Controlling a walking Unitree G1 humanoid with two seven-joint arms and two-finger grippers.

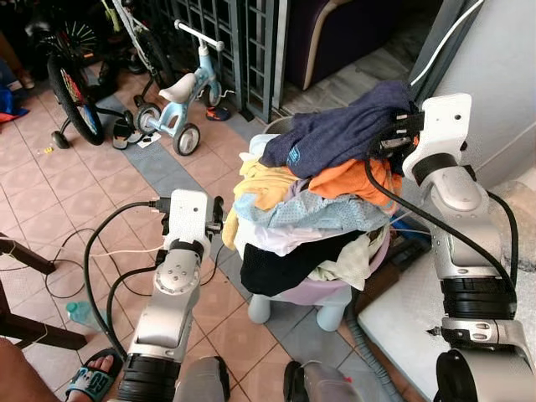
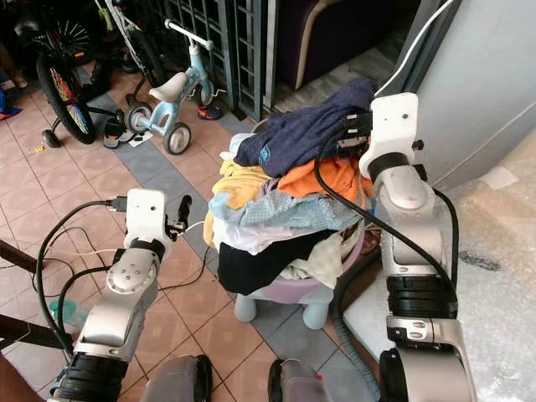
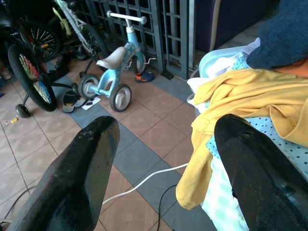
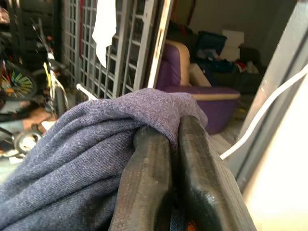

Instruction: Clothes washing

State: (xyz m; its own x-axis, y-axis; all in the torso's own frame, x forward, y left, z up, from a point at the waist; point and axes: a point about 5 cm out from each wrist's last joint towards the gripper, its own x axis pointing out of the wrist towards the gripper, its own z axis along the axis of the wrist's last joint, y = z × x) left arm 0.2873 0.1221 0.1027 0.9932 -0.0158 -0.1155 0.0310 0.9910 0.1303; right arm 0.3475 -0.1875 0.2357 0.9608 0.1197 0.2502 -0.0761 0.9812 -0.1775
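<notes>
A heap of clothes fills a lilac laundry basket (image 1: 373, 260) in front of me. On top lies a dark blue garment (image 1: 339, 130), over orange (image 1: 352, 177), yellow (image 1: 264, 186), pale blue dotted (image 1: 322, 213) and black (image 1: 285, 264) pieces. My right gripper (image 4: 166, 144) is at the heap's top right, shut on a fold of the dark blue garment (image 4: 82, 154). Left of the heap my left gripper (image 1: 219, 211) stands open, its fingers (image 3: 77, 178) beside the hanging yellow cloth (image 3: 250, 96) and holding nothing.
A small blue balance bike (image 1: 186, 90), a larger bicycle (image 1: 71, 79) and sandals stand on the tiled floor at the back left. Metal gate bars (image 1: 243, 42) are behind. Cables (image 1: 92, 251) trail on the floor. A grey wall (image 1: 494, 67) rises on the right.
</notes>
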